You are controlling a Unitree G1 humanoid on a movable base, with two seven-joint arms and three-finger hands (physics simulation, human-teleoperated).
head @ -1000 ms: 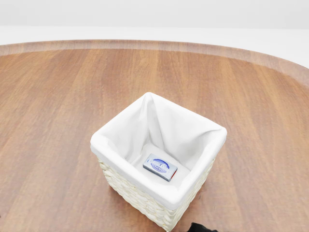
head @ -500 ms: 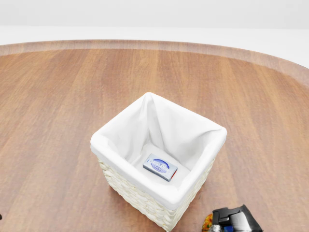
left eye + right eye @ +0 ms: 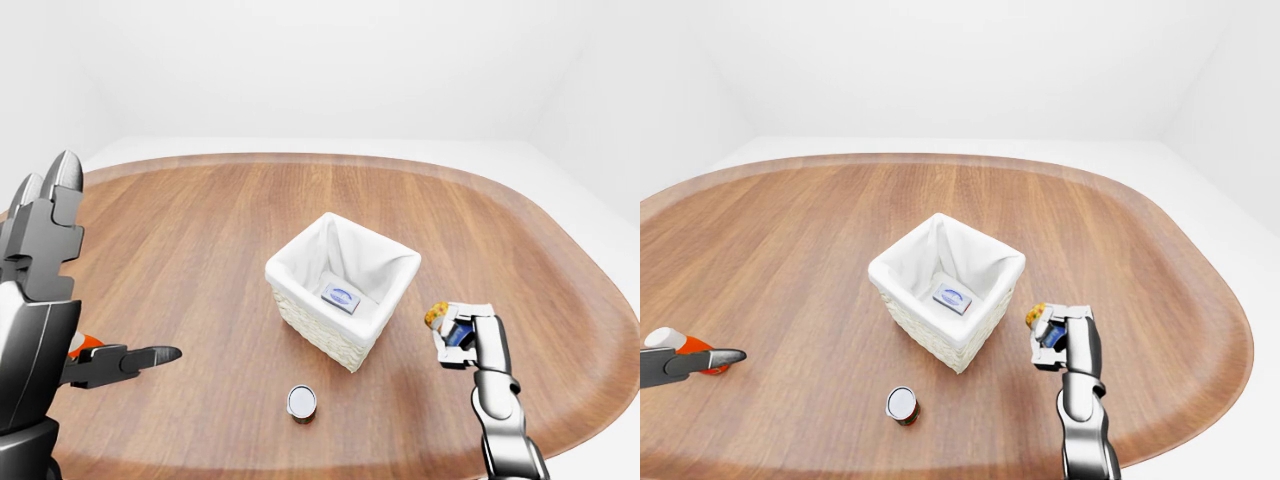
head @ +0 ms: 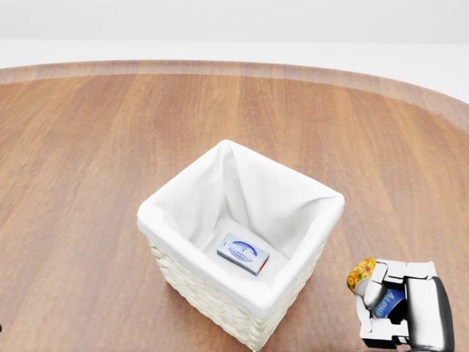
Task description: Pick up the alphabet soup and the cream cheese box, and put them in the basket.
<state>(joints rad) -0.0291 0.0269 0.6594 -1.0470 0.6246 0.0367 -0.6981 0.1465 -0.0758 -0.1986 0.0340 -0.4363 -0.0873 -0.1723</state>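
The white-lined wicker basket (image 4: 183,202) stands mid-table, and the cream cheese box (image 4: 243,253) lies flat on its bottom. My right hand (image 4: 385,304) is just right of the basket's near corner, at the lower right of the head view. It is shut on the alphabet soup can (image 4: 361,275), which has an orange end and a blue label, and holds it above the table at about rim height. My left hand (image 3: 110,265) is open and empty at the far left of the left-eye view, well away from the basket.
A small can (image 3: 301,402) with a white top stands on the wood table (image 3: 200,230) below the basket in the left-eye view. A red and white object (image 3: 685,345) lies by my left hand's finger. The table's curved edge runs close on the right.
My right hand has risen into the head view from its bottom edge, carrying the soup can up and to the right beside the basket. The basket and box have not moved.
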